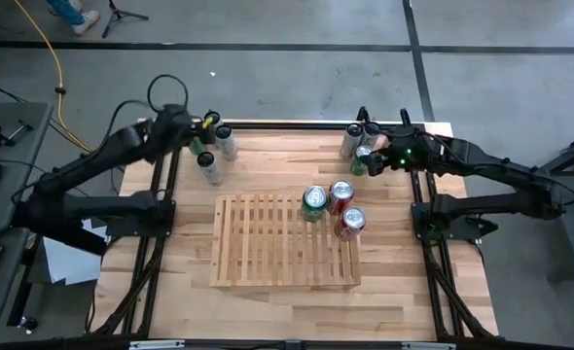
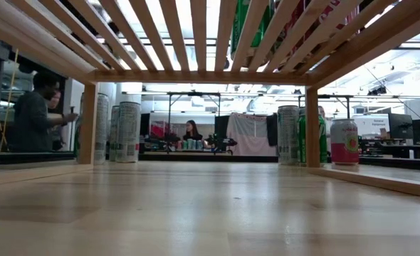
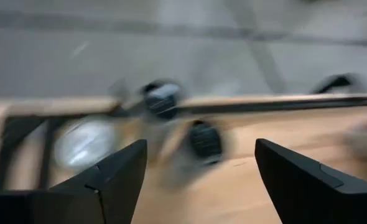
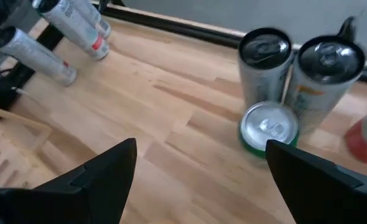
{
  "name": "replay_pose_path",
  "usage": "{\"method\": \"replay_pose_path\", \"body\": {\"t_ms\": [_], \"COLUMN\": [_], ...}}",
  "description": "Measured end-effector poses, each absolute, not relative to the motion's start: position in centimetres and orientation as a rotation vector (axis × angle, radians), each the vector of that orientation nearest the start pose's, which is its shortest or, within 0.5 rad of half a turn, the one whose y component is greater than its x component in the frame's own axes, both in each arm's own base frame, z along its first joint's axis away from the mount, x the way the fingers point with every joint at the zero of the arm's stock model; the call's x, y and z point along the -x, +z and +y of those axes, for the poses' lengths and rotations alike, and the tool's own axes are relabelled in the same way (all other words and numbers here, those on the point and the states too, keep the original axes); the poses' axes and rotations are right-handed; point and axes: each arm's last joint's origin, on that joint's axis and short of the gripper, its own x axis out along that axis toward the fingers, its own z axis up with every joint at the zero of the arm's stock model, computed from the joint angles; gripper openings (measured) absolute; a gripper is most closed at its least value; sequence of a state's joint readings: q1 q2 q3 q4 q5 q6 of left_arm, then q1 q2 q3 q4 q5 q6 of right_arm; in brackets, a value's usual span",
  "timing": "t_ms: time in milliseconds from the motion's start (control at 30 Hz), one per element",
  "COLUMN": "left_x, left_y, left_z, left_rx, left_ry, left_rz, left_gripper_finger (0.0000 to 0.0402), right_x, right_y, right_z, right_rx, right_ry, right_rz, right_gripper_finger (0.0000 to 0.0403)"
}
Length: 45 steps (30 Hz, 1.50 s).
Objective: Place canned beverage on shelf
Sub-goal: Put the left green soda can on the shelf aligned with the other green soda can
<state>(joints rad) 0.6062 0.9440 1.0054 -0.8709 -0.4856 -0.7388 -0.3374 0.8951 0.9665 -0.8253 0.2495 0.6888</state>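
From above, three cans [image 1: 332,207] already stand on the shelf [image 1: 268,243]; the right gripper [image 1: 382,158] hovers over the far-right cluster. Its wrist view shows fingers apart above a green can [image 4: 269,129]: centre, descend squarely. The left gripper [image 3: 196,168] shows fingers apart, empty.

A lab: concrete floor [image 1: 297,24], loose cables [image 1: 49,49], people at benches [image 2: 192,131].

grey concrete floor [image 1: 287,58], yellow cable [image 1: 44,44], seated person [image 2: 192,131]
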Motion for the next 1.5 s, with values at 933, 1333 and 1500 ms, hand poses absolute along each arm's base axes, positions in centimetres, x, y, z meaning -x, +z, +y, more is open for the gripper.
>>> {"method": "replay_pose_path", "body": {"t_ms": [933,1333,1500], "left_x": [-11.5,-13.8,-14.7], "left_y": [26.8,26.8,26.9], "left_z": [18.3,16.7,15.8], "left_rx": [0.939,0.917,0.860], "left_ry": [1.597,1.635,1.653], "left_rz": [0.722,0.643,0.613], "left_gripper_finger": [0.0290,0.0290,0.0290], "right_x": [-15.1,-15.9,-16.0], "right_y": [32.9,32.2,32.1], "right_z": [-8.4,-8.8,-8.8], "right_rx": [-0.689,-0.713,-0.720], "right_ry": [-0.859,-0.865,-0.845], "right_rz": [0.420,0.454,0.466], "right_gripper_finger": [0.0341,0.0341,0.0341]}}
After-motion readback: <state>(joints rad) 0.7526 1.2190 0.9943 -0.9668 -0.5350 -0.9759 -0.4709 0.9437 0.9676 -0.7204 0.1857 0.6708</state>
